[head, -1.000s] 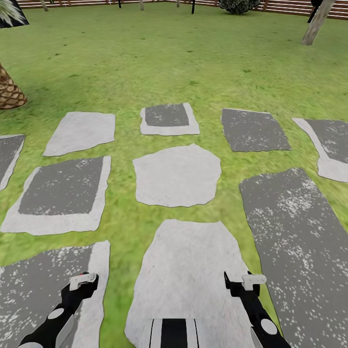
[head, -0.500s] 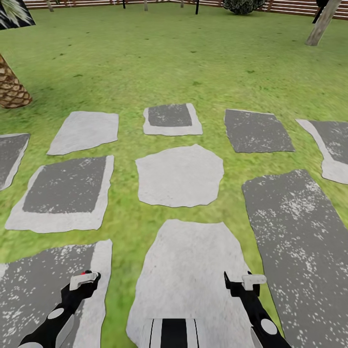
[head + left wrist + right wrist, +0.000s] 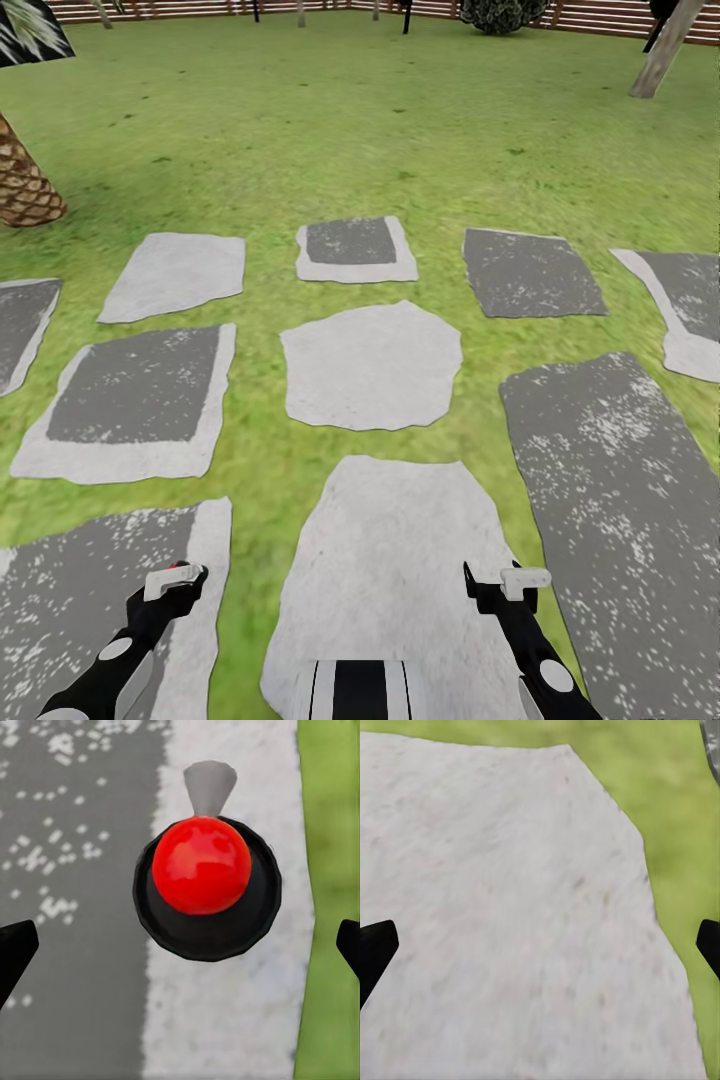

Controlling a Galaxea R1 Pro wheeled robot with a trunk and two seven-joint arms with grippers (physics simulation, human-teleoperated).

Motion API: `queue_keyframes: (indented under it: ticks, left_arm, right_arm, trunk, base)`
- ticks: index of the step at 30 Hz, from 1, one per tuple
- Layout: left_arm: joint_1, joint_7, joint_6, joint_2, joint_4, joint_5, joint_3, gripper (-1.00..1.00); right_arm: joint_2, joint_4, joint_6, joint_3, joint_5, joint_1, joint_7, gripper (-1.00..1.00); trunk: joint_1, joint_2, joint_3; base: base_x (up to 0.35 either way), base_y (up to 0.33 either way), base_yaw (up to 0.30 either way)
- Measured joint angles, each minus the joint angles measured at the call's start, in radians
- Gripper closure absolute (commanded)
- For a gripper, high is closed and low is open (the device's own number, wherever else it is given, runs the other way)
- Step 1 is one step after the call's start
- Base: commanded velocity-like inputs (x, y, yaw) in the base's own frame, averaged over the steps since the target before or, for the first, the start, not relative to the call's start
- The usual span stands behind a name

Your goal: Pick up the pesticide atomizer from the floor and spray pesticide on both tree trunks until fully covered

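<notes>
Green lawn (image 3: 330,130) with flat grey stepping stones (image 3: 370,365) — both arms low.
Left gripper (image 3: 172,582) and right gripper (image 3: 505,585) hold nothing, fingers apart — the left over a red-topped black knob (image 3: 202,866).

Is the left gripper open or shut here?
Open. In the left wrist view its fingertips sit at opposite edges, wide apart, with a red-topped black knob between them.

The head view looks forward and down over the stepping stones (image 3: 370,365) to the far fence (image 3: 200,8), while both wrist views face straight down, close above the near stones that it shares.
</notes>
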Motion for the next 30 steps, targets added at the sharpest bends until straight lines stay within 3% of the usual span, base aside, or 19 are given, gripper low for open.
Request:
queue_keyframes:
  ticks: [25, 26, 30]
  left_arm:
    - [0.000, 0.000, -0.001, 0.000, -0.002, -0.001, -0.001, -1.00]
    - [0.000, 0.000, -0.001, 0.000, -0.005, -0.001, -0.001, 1.00]
    - [0.000, -0.001, -0.001, 0.000, -0.010, 0.001, 0.000, 1.00]
  right_arm:
    - [0.000, 0.001, 0.000, 0.000, 0.001, 0.000, 0.000, -1.00]
    - [0.000, 0.002, 0.000, 0.000, 0.001, 0.000, 0.000, -1.00]
    - [0.000, 0.019, 0.000, 0.000, -0.001, 0.000, 0.001, -1.00]
  trunk:
    - [0.000, 0.000, 0.002]
    - [0.000, 0.000, 0.002]
    - [0.000, 0.000, 0.002]
  base:
    - [0.000, 0.000, -0.013]
    - [0.000, 0.000, 0.000]
    - [0.000, 0.000, 0.000]
